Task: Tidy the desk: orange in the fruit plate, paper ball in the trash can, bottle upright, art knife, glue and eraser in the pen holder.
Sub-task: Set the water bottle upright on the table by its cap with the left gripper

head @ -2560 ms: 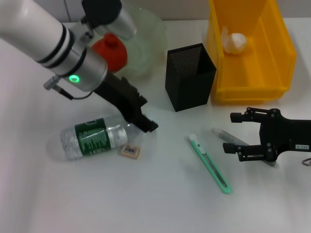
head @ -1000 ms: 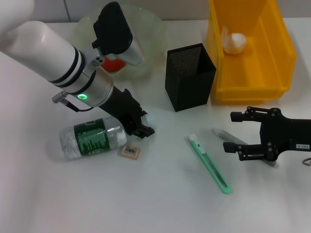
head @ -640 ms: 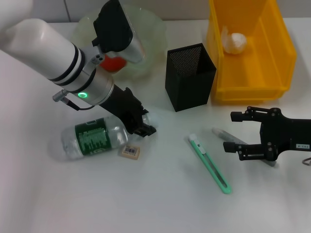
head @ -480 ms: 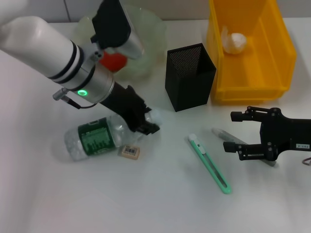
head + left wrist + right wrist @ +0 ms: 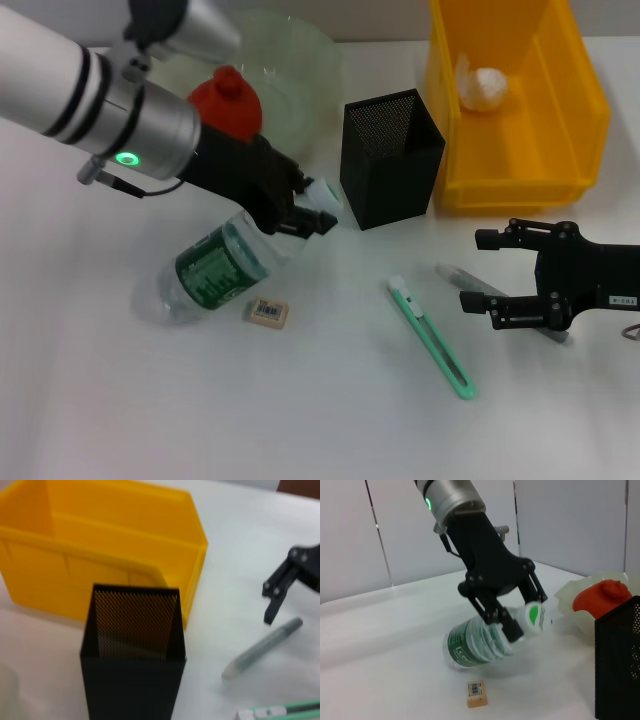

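Note:
My left gripper [image 5: 300,207] is shut on the neck of the clear bottle [image 5: 225,262] with a green label. The bottle is tilted, neck end raised and base on the table; the right wrist view shows the same bottle [image 5: 480,644] in the left gripper [image 5: 512,615]. The orange [image 5: 228,100] lies in the pale green fruit plate [image 5: 300,60]. A paper ball [image 5: 485,85] sits in the yellow bin [image 5: 575,110]. The eraser [image 5: 267,311] and green art knife [image 5: 432,338] lie on the table. My right gripper [image 5: 476,270] stands open over the grey glue stick [image 5: 452,274].
The black mesh pen holder [image 5: 390,155] stands upright between the plate and the yellow bin, close to the bottle's cap. From the left wrist, the pen holder [image 5: 134,660] is directly ahead, with the glue stick [image 5: 262,647] to the right of it.
The left gripper has closed on the bottle's neck and lifted that end up and toward the pen holder, tilting the bottle. The right arm has not moved.

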Controlling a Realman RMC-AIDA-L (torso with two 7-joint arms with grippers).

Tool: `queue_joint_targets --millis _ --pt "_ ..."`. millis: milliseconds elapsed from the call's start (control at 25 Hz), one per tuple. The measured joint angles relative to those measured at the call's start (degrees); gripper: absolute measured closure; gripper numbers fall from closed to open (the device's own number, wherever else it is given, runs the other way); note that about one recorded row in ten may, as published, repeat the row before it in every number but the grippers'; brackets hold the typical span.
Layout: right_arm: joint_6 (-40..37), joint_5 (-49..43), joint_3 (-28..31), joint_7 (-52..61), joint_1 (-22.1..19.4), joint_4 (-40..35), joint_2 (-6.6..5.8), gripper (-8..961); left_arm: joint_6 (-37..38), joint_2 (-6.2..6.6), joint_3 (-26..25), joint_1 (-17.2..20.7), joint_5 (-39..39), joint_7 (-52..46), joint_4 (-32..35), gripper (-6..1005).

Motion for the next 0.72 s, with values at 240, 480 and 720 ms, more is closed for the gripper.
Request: queue_joint_targets --millis 240,480,720 --pt "0.0 0.0 0.0 0.3 0.1 0.0 -0.06 122 2.5 0.16 -5.3 0.5 -1.4 2.6 0.1 558" --pt "0.0 0.0 0.0 0.4 0.2 0.0 -0.08 122 2.7 0.16 -5.6 0.6 -1.8 2.9 0.1 557" --pt "0.0 0.0 0.0 0.4 0.2 0.0 -0.09 122 2.7 0.16 -6.2 0.7 -2.1 3.2 0.2 557"
